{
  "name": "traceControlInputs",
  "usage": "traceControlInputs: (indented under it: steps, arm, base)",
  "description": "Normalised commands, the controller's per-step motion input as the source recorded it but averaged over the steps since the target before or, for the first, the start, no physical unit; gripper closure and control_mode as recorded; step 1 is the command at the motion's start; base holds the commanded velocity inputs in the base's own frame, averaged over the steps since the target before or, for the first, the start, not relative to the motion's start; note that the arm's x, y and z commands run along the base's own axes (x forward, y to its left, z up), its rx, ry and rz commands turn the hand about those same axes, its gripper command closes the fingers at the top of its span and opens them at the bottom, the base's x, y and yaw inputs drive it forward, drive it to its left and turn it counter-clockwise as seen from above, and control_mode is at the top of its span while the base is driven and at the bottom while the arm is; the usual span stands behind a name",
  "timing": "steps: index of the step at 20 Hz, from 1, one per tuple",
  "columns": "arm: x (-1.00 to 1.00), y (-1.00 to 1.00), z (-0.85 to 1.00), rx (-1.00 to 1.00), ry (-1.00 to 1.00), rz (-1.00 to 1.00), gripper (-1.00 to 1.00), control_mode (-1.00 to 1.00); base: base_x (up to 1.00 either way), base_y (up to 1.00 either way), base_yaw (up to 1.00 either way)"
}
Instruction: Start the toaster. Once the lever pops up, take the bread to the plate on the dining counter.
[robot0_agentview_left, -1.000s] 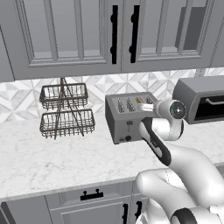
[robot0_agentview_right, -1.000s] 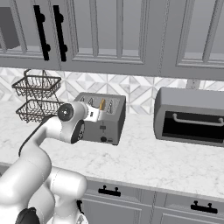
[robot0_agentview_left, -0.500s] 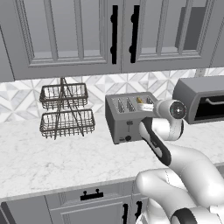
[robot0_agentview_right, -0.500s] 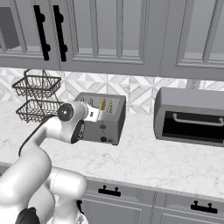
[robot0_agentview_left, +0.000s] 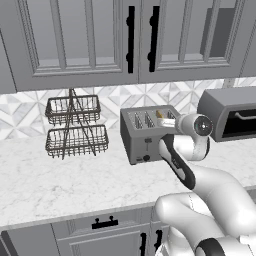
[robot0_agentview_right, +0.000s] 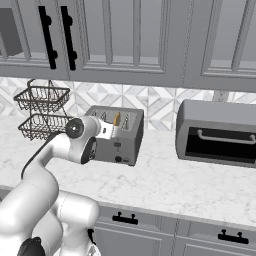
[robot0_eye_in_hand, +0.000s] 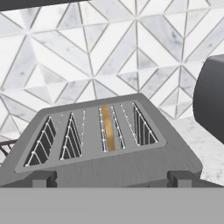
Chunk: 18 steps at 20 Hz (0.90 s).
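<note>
The grey four-slot toaster (robot0_agentview_left: 142, 136) (robot0_agentview_right: 120, 137) (robot0_eye_in_hand: 109, 159) stands on the worktop against the tiled wall. A tan slice of bread (robot0_agentview_left: 160, 115) (robot0_agentview_right: 116, 119) (robot0_eye_in_hand: 108, 129) sits upright in one of its right-hand slots, its top edge showing. My gripper (robot0_eye_in_hand: 112, 179) hovers just in front of and slightly above the toaster's near top edge, open wide, with nothing between its fingertips (robot0_eye_in_hand: 43, 178). In the base views my white hand (robot0_agentview_left: 195, 126) (robot0_agentview_right: 82, 129) is at the toaster's near side. The plate and the dining counter are out of view.
A two-tier wire basket (robot0_agentview_left: 75, 127) (robot0_agentview_right: 42, 112) stands left of the toaster. A wider grey oven box (robot0_agentview_left: 230, 112) (robot0_agentview_right: 217, 132) sits to its right. Grey cabinets (robot0_agentview_left: 100, 40) hang above the white marble worktop (robot0_agentview_left: 75, 180).
</note>
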Motion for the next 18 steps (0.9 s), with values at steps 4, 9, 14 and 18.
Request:
traceControlInputs:
  steps: [4,9,14,18]
  arm:
    - [0.00,0.00,0.00,0.00,0.00,0.00,-1.00,-1.00]
    - [0.08,-0.04,0.00,0.00,0.00,0.01,-1.00,-1.00]
    - [0.01,-0.02,0.00,0.00,-0.03,0.07,-1.00,-1.00]
    - [0.00,-0.01,0.00,0.00,-0.10,0.08,-1.00,-1.00]
  base:
    - [0.00,0.00,0.00]
    - [0.00,0.00,0.00]
    - [0.00,0.00,0.00]
    - [0.00,0.00,0.00]
